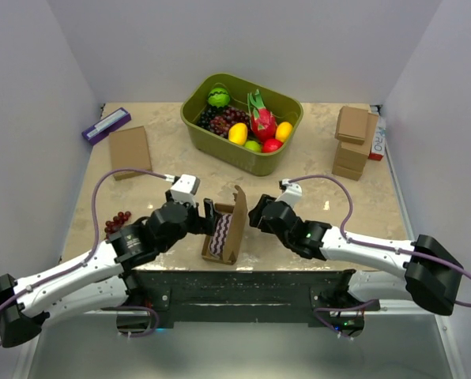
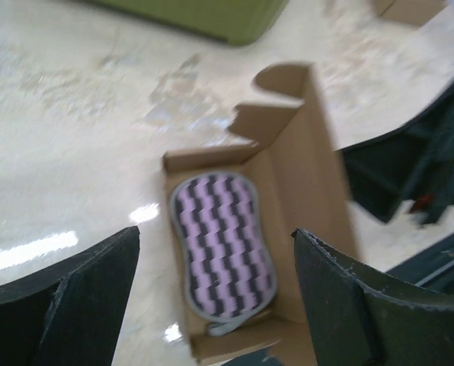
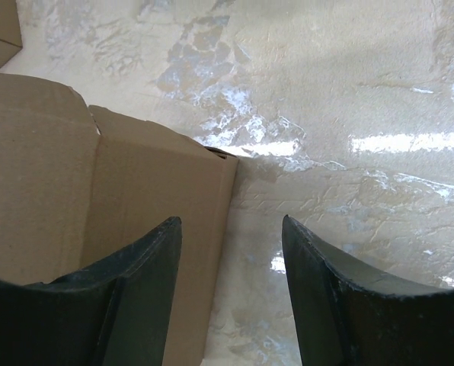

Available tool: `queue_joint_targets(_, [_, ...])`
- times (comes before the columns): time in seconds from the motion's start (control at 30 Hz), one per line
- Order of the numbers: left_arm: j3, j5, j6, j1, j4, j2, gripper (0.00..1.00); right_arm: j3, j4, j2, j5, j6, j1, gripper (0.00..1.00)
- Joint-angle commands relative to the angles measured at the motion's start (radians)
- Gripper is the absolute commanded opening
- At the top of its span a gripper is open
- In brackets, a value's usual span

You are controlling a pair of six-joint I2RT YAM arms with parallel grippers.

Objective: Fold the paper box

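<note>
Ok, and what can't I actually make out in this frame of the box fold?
Top view: whether the left gripper or right gripper touches the paper box; too small to tell.
Left wrist view: blurred by motion; the box's near end is cut off by the bottom edge.
Right wrist view: the box's inside, hidden by its own outer wall.

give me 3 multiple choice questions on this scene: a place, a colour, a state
1. The paper box sits A) between the left gripper and right gripper B) far left corner C) far right corner
2. The pad inside it is A) yellow B) purple with dark stripes C) red
3. The left gripper is A) shut on the box B) shut on the pad C) open
A, top view shows it between them; B, stripes show in the left wrist view; C, its fingers stand apart, empty.
</note>
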Motion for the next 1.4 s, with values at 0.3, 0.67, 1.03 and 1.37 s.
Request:
queue_joint_targets(0.3, [0.108, 0.28, 0.016, 0.014, 0.194, 0.118, 0.87, 0.009, -0.025, -0.016, 0.042, 0.014, 0.002, 0.59])
queue_joint_targets(0.67, [-0.068, 0.315, 0.013, 0.129, 0.177, 0.08, 0.8, -0.002, -0.058, -0.043, 0.059, 0.022, 0.002, 0.6])
queue_joint_targets(1.03, [-0.122, 0.181, -0.002, 0.131, 0.102, 0.049, 0.82, -0.017, -0.078, -0.098, 0.053, 0.023, 0.002, 0.6])
queue_joint_targets(1.37, [-0.237, 0.119, -0.134, 0.132, 0.121, -0.185, 0.96, -0.046, -0.049, -0.161, -0.104, 0.014, 0.002, 0.73])
